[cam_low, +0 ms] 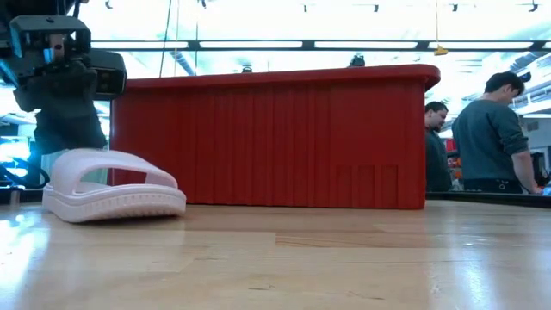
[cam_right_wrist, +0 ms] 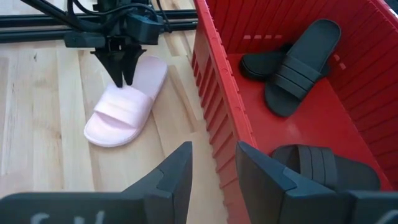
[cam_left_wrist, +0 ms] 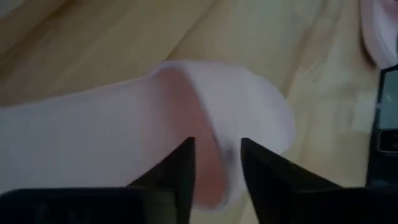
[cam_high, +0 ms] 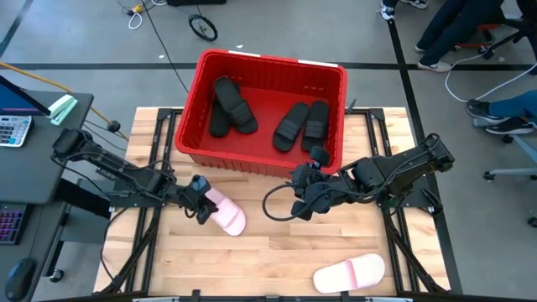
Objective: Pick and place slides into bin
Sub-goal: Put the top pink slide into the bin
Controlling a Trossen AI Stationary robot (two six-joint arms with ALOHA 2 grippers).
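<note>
The left gripper (cam_right_wrist: 122, 79), fingers narrowly parted astride the pink slide's (cam_right_wrist: 124, 102) strap, may slip off shallow.

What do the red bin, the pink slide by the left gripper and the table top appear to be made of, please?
Bin: most likely moulded plastic, bright red with a slight sheen; its ribbed walls and thick rim suggest it.
Pink slide: probably soft foam or rubber, matte pale pink; it looks like one moulded piece with a ridged sole edge.
Table top: light wood planks with visible grain and a smooth, faintly reflective finish.
</note>
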